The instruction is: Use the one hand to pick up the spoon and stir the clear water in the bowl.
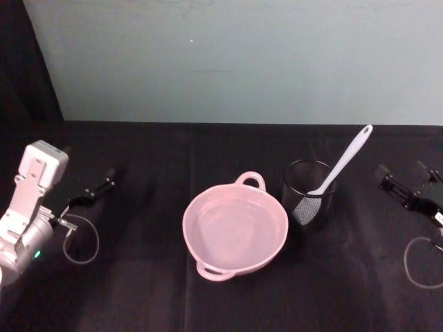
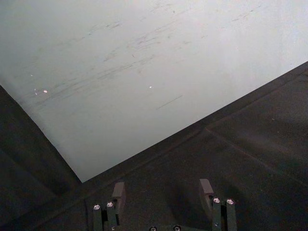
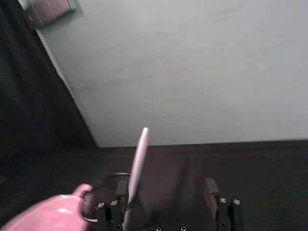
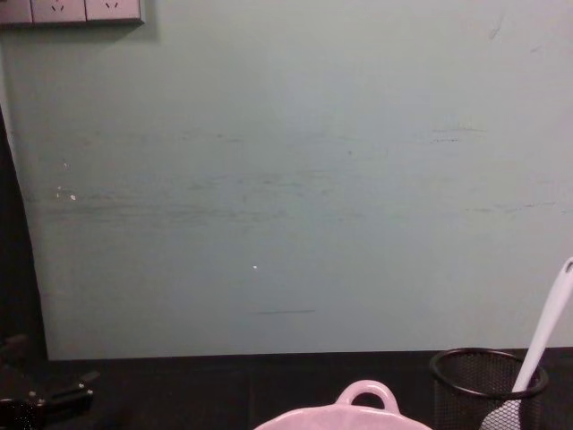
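At the centre of the black cloth-covered table (image 1: 138,290), a wide pale pink bowl (image 1: 190,221) holds clear water, with arched loop handles on its far and near rims. Just beside it, to the robot's right, stands a black wire-mesh cup (image 1: 296,187) containing the long slim white plastic spoon (image 1: 342,162). Its paddle head is down inside the cup, its long axis leans, and its handle end points up, away and rightward above the rim. The left gripper (image 1: 107,181) rests low at the table's left side, jaws wide apart and empty. The right gripper (image 1: 391,181) lies at the right side, well apart from the spoon, jaws likewise spread and holding nothing.
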`<act>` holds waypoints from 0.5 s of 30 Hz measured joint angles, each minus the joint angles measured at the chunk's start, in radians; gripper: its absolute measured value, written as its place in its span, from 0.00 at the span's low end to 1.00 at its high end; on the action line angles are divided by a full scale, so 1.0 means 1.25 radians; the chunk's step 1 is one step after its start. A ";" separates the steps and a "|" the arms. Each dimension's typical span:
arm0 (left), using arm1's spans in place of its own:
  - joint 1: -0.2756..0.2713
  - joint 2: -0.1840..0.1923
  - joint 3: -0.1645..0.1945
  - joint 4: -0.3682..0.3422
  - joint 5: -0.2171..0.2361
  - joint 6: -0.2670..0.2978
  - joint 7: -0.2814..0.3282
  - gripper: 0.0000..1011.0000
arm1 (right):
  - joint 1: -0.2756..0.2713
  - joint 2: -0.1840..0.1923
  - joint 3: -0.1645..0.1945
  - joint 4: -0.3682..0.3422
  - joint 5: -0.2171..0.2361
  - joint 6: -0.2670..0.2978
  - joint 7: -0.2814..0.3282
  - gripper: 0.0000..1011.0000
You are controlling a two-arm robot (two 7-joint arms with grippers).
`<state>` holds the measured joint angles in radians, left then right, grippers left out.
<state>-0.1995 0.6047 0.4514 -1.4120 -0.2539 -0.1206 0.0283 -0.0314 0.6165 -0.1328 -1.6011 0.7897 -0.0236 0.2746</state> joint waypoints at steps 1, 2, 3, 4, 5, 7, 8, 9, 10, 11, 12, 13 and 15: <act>0.000 0.000 0.000 0.000 0.000 0.000 0.000 0.99 | 0.000 -0.008 0.009 -0.001 0.038 0.025 0.022 0.99; 0.000 0.000 0.000 0.000 0.000 0.000 0.000 0.99 | 0.001 -0.012 0.013 -0.001 0.054 0.037 0.031 0.99; 0.000 0.000 0.000 0.000 0.000 0.000 0.000 0.99 | 0.003 -0.015 0.015 -0.001 0.071 0.049 0.039 0.99; 0.000 0.000 0.000 0.000 0.000 0.000 0.000 0.99 | 0.007 -0.020 0.019 -0.001 0.101 0.071 0.051 0.99; 0.000 0.000 0.000 0.000 0.000 0.000 0.000 0.99 | 0.009 -0.021 0.019 -0.001 0.113 0.080 0.054 0.99; 0.000 0.000 0.000 0.000 0.000 0.000 0.000 0.99 | 0.020 -0.022 0.017 0.002 0.147 0.108 0.062 0.99; 0.000 0.000 0.000 0.000 0.000 0.000 0.000 0.99 | 0.020 -0.022 0.017 0.002 0.147 0.108 0.062 0.99; 0.000 0.000 0.000 0.000 0.000 0.000 0.000 0.99 | 0.027 -0.023 0.013 0.004 0.162 0.119 0.065 0.99; 0.000 0.000 0.000 0.000 0.000 0.000 0.000 0.99 | 0.031 -0.024 0.011 0.005 0.168 0.124 0.065 0.99; 0.000 0.000 0.000 0.000 0.000 0.000 0.000 0.99 | 0.039 -0.025 0.007 0.008 0.178 0.132 0.067 0.99; 0.000 0.000 0.000 0.000 0.000 0.000 0.000 0.99 | 0.043 -0.025 0.004 0.009 0.182 0.135 0.068 0.99; 0.000 0.000 0.000 0.000 0.000 0.000 0.000 0.99 | 0.050 -0.026 -0.001 0.012 0.188 0.139 0.068 0.99; 0.000 0.000 0.000 0.000 0.000 0.000 0.000 0.99 | 0.059 -0.026 -0.009 0.016 0.190 0.141 0.068 0.99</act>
<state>-0.1995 0.6047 0.4514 -1.4120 -0.2539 -0.1205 0.0283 0.0424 0.5838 -0.1435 -1.5807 1.0277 0.1531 0.3597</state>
